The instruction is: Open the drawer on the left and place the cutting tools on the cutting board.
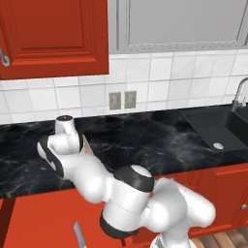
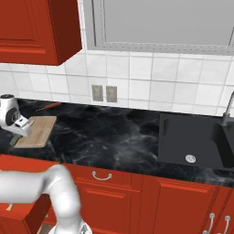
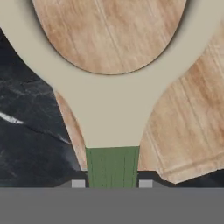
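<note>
Green handle and pale forked head, that's the peeler (image 3: 112,118) you've got pinched between the gripper (image 3: 112,183) fingertips (image 3: 78,183), its Y-shaped end hanging right over the light wooden cutting board (image 3: 188,131) with black marble counter (image 3: 30,131) showing beside it. From your right base camera the gripper (image 2: 17,133) sits low at the near corner of the cutting board (image 2: 39,130), and a thin red-handled tool (image 2: 49,106) lies on the counter (image 2: 114,132) behind it
</note>
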### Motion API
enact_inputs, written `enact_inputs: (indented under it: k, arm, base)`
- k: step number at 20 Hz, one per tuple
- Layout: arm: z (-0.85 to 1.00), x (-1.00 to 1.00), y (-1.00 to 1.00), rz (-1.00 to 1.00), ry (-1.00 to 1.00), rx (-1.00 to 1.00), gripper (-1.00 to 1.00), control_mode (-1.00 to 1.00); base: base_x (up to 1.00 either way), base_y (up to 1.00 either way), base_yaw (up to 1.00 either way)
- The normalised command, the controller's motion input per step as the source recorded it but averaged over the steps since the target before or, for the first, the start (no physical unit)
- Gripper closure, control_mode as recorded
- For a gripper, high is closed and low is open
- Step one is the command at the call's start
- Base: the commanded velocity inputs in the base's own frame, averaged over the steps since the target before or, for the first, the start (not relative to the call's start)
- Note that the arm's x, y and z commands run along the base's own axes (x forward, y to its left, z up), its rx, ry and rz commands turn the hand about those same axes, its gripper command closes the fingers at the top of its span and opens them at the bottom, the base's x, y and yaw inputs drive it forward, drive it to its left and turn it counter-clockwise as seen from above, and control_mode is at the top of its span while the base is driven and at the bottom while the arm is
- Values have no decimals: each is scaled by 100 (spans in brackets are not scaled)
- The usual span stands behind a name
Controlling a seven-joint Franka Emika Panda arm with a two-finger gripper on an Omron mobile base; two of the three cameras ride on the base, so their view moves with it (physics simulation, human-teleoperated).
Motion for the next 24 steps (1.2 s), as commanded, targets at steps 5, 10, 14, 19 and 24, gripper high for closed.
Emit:
enact_inputs:
  k: [5,10,14,19,24]
  arm:
    - [11,90,0,4,14,2,100,-100]
    - [0,11,0,0,0,-1,100,-100]
    - [-22,39,0,0,0,-6,100,-100]
    - [-40,10,0,0,0,-14,100,-100]
    - [0,0,0,0,0,1,-100,-100]
  base:
    - [0,0,0]
    - [0,0,0]
    - [0,0,0]
    - [0,0,0]
    - [0,0,0]
